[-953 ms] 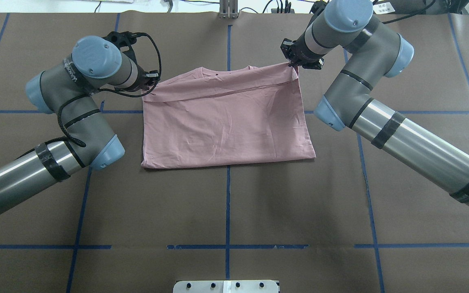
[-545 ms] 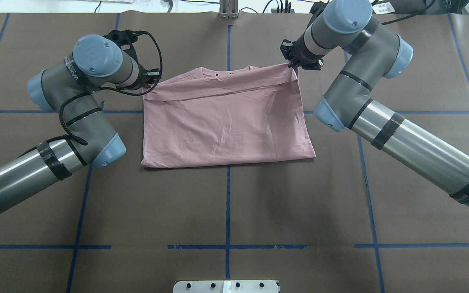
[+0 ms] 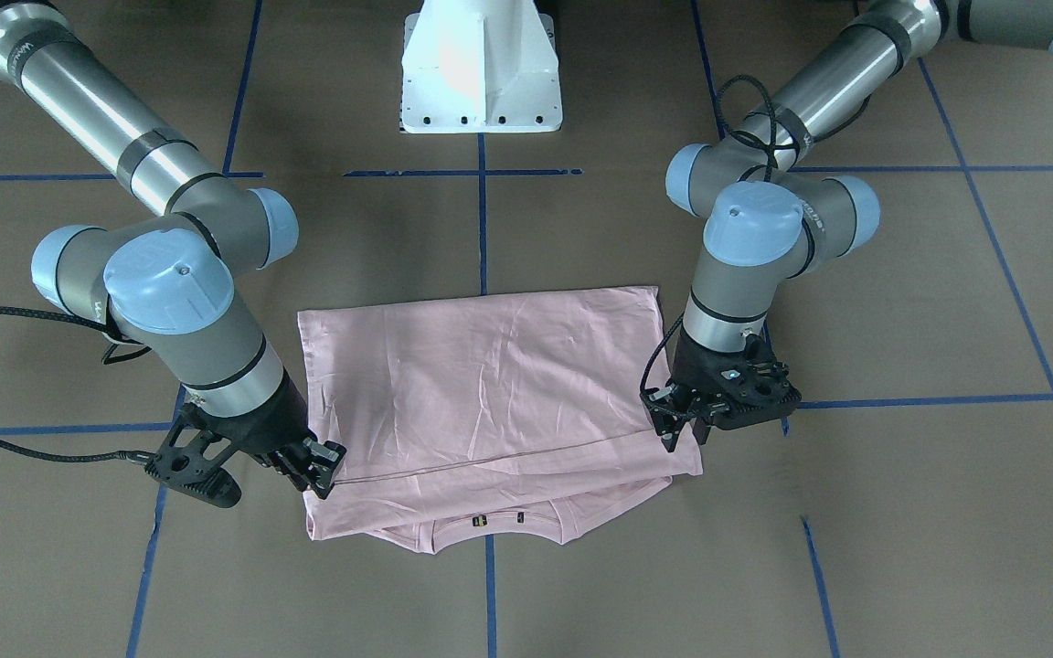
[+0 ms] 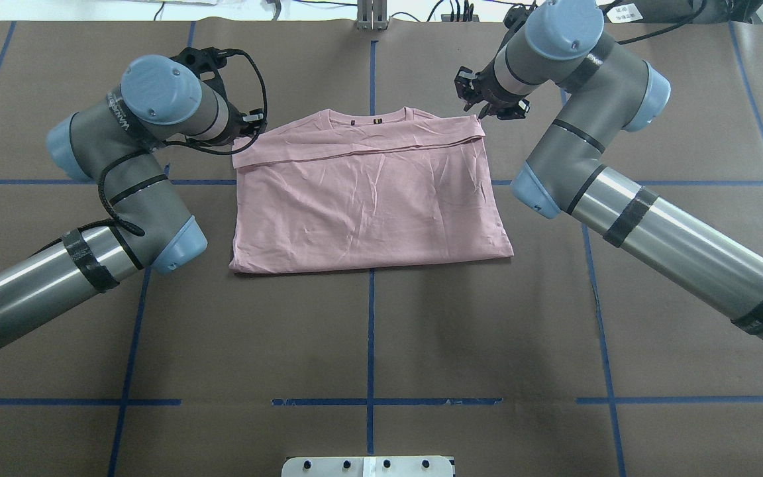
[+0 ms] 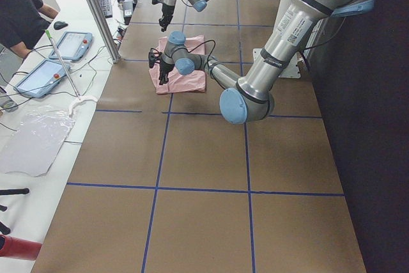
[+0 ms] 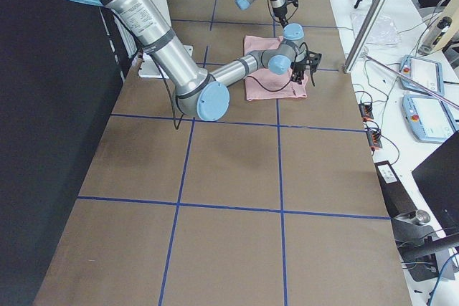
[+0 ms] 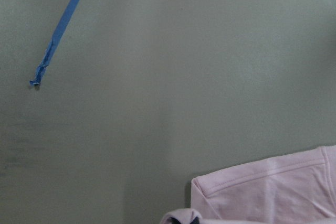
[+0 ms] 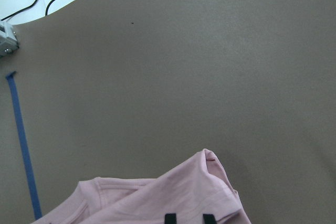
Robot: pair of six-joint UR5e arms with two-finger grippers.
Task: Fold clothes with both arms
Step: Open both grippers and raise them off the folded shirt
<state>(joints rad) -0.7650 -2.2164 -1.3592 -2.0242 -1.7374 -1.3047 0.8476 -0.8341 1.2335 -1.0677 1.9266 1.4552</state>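
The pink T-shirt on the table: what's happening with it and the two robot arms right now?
The robot is folding the pink T-shirt with both grippers. It lies flat, its lower half doubled up towards the collar. The right gripper looks open beside one collar-end corner; the left gripper is at the other corner, grip unclear.

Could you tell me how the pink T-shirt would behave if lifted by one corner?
The pale pink T-shirt would probably droop and unfold, since it lies limp and creased in folded layers. It seems light: the thin folded-over hem lies nearly flat. Pushed across the brown paper table cover, it would likely bunch rather than slide.
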